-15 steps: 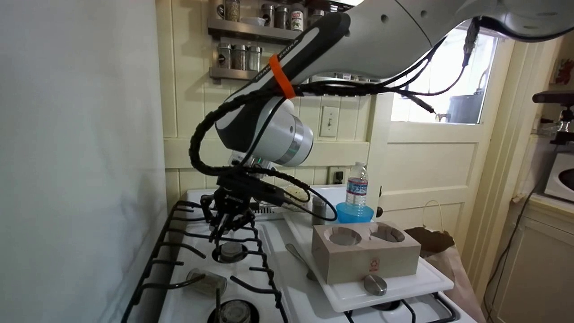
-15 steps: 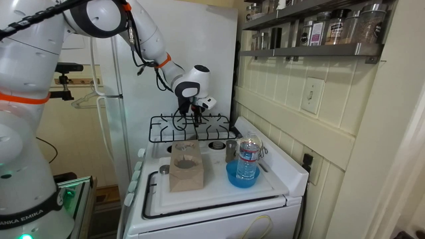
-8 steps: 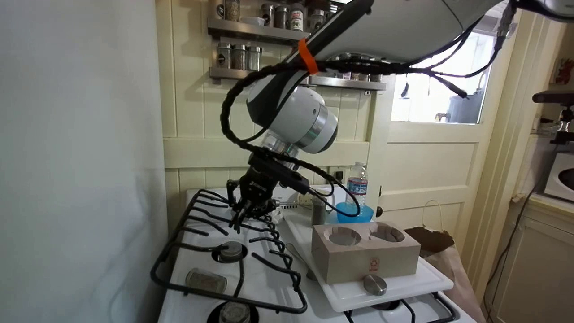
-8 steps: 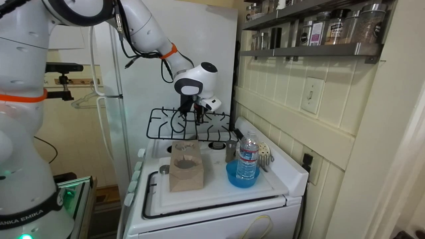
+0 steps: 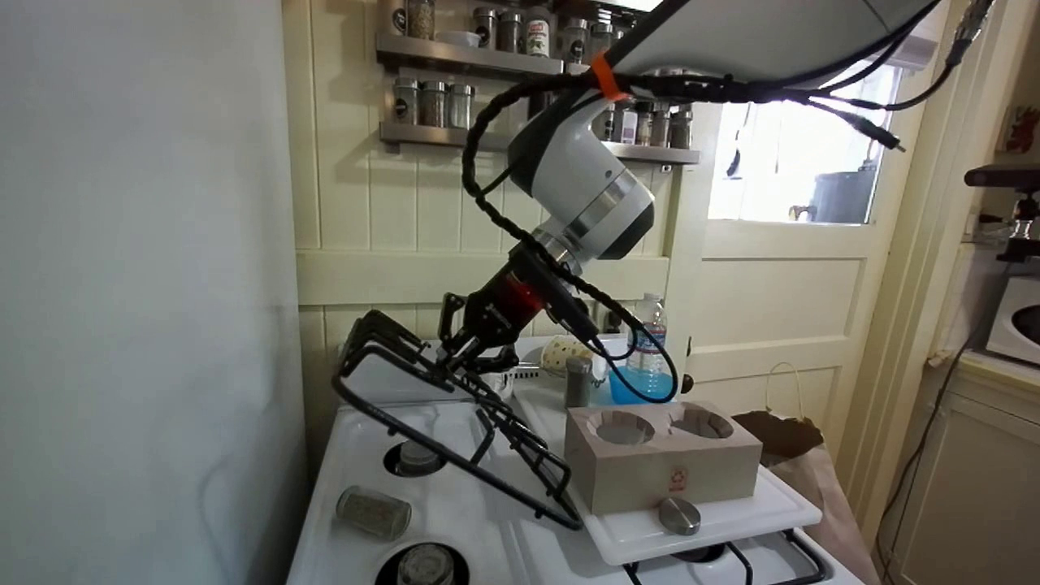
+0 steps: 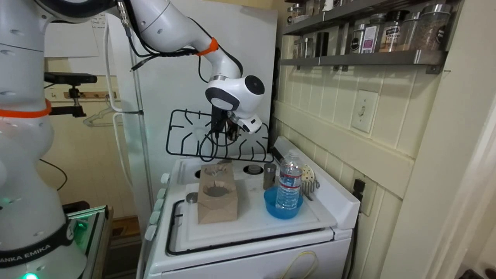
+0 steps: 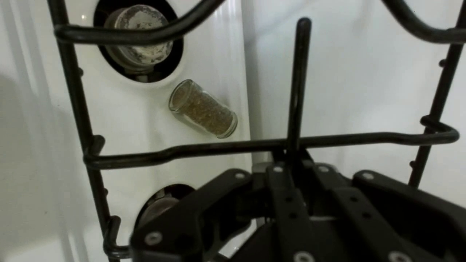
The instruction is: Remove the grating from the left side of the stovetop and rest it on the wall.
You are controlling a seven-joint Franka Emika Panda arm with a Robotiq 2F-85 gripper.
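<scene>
Two fingers [image 7: 278,183] pinch the grate [image 7: 233,146] mid-bar, tilted over the stove [image 5: 463,516]. I'd carry it toward the wall [image 5: 146,284], nine o'clock in an exterior view, clear of the jar [image 5: 374,513], seating its lower edge before I let go.

The grating [image 7: 225,147] hung above the stovetop [image 5: 455,505]. A jar [image 5: 374,513] lay between burners [image 5: 426,565] near the edge by the wall [image 5: 146,284]; opposite, a tray [image 5: 751,517] held a box [image 5: 650,475] toward the front edge, a bottle [image 6: 289,184] in a bowl [image 6: 285,215] farther back.
</scene>
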